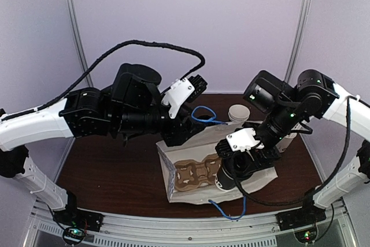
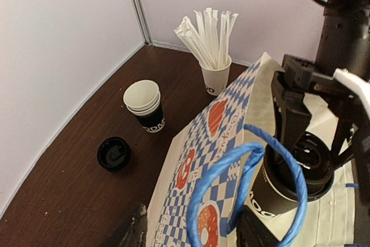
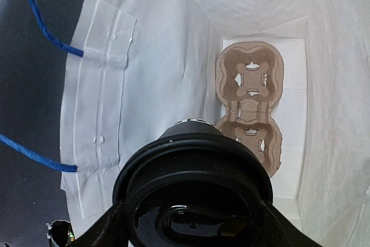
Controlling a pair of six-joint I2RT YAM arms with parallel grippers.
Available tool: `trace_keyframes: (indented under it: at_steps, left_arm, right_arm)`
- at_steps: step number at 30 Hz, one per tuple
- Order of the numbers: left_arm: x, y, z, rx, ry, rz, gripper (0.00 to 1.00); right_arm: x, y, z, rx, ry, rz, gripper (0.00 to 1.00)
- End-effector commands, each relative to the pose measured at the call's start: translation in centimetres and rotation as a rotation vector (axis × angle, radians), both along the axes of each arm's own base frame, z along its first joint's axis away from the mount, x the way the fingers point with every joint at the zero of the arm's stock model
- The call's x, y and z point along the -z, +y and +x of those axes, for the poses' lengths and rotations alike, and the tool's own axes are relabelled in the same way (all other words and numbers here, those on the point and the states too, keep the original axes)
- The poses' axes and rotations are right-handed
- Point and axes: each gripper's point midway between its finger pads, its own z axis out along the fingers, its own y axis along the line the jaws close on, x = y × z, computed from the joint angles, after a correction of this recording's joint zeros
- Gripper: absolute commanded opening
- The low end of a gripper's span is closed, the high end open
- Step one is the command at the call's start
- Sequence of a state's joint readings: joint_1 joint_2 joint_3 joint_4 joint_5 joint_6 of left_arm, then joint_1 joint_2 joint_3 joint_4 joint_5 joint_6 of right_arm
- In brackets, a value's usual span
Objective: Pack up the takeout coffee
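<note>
The takeout coffee (image 3: 193, 183), a black cup with a black lid, hangs in the mouth of the white paper bag (image 3: 156, 56). My right gripper (image 3: 191, 229) is shut on it, one finger on each side of the lid. The same cup (image 2: 289, 183) shows in the left wrist view beside the bag's checkered outside (image 2: 196, 148). A brown cardboard carrier (image 3: 251, 73) lies at the bottom of the bag. My left gripper (image 2: 193, 232) stands open, and the bag's blue handle loop (image 2: 231, 172) runs loose between its fingers. From above, the right gripper (image 1: 231, 172) is over the bag (image 1: 185, 195).
A stack of lidless cups (image 2: 144, 105) stands behind the bag near the back wall, and a white cup of wrapped straws (image 2: 215, 79) stands to the right of the bag. A loose black lid (image 2: 113, 153) lies on the brown table (image 2: 69, 201) to the left. A second blue handle (image 1: 228, 209) hangs toward the near edge.
</note>
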State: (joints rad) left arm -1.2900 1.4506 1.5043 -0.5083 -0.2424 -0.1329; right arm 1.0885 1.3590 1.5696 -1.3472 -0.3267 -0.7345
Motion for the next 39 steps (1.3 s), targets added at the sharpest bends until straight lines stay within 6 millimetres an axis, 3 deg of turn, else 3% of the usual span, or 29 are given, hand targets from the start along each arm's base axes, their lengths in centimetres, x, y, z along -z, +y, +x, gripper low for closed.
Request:
trace_keyframes:
  at_steps: [1, 4, 10, 16, 20, 23, 26, 30, 32, 34, 39]
  left_arm:
    - [-6.4, 0.0, -1.3, 0.080, -0.043, -0.200, 0.58]
    - [-8.3, 1.2, -0.9, 0.046, -0.101, -0.249, 0.62]
    - [-9.8, 5.3, 2.6, -0.166, -0.243, -0.255, 0.66]
    - [-9.2, 8.3, 6.1, -0.276, -0.229, -0.286, 0.68]
    - [-7.1, 8.6, 8.0, -0.283, -0.148, -0.293, 0.68]
    - [-5.0, 7.5, 8.8, -0.247, -0.065, -0.271, 0.68]
    - [-3.2, 6.6, 8.9, -0.217, -0.029, -0.231, 0.68]
    - [-1.4, 7.4, 10.3, -0.266, 0.015, -0.206, 0.68]
    - [0.2, 7.7, 11.0, -0.286, 0.041, -0.183, 0.68]
    - [1.8, 7.7, 11.4, -0.297, 0.086, -0.167, 0.68]
    - [4.5, 5.3, 10.2, -0.195, 0.217, -0.188, 0.66]
  right_arm:
    - [1.1, -1.1, -0.9, -0.020, 0.020, -0.036, 0.63]
    - [1.6, -1.2, 0.3, 0.006, -0.047, -0.066, 0.63]
    - [2.8, -1.1, 1.6, 0.020, -0.150, -0.112, 0.62]
    - [1.5, 0.6, 5.4, 0.139, -0.318, -0.083, 0.60]
    - [1.6, 1.4, 6.0, 0.166, -0.333, -0.069, 0.60]
    - [2.8, 1.2, 5.3, 0.144, -0.309, -0.097, 0.59]
    - [3.7, 0.4, 3.9, 0.106, -0.252, -0.122, 0.59]
    - [4.9, 0.0, 0.2, 0.025, -0.086, -0.123, 0.61]
    - [4.9, -0.1, -0.7, 0.004, -0.069, -0.115, 0.61]
    - [4.7, -0.3, -0.1, 0.015, -0.107, -0.110, 0.60]
    - [4.5, -0.5, 0.8, 0.032, -0.190, -0.110, 0.59]
